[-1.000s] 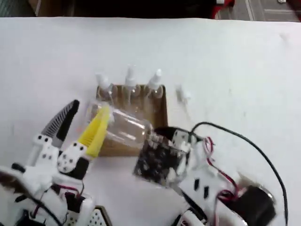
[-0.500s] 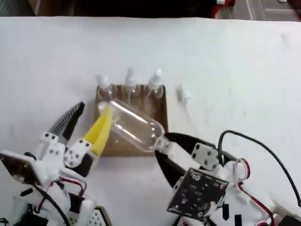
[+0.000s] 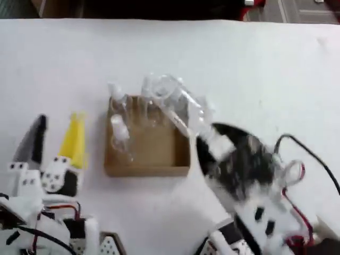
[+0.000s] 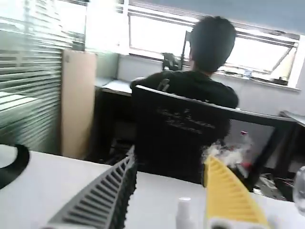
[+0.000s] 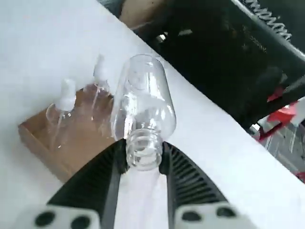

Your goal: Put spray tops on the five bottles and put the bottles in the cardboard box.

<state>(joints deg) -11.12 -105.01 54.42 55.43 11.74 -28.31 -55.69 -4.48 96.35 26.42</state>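
A clear bottle (image 5: 143,98) without a spray top is held by its threaded neck in my right gripper (image 5: 142,150), which is shut on it. From above, the bottle (image 3: 178,103) hangs tilted over the right rim of the cardboard box (image 3: 146,159), with the right gripper (image 3: 213,142) at its near end. Bottles with white spray tops (image 3: 115,94) stand along the box's far and left walls; two of these capped bottles (image 5: 64,102) also appear past the held one. My left gripper (image 3: 60,118) is open, left of the box, with grey and yellow fingers (image 4: 228,195).
The white table (image 3: 255,64) stretches wide behind and to the right of the box. The right arm's body and cable (image 3: 297,154) fill the near right corner. A white spray top (image 4: 183,210) pokes up between the left fingers.
The bottle lay across the box; now the right gripper holds it raised and swung to the box's right rim. The left gripper drew back to the left, away from the box.
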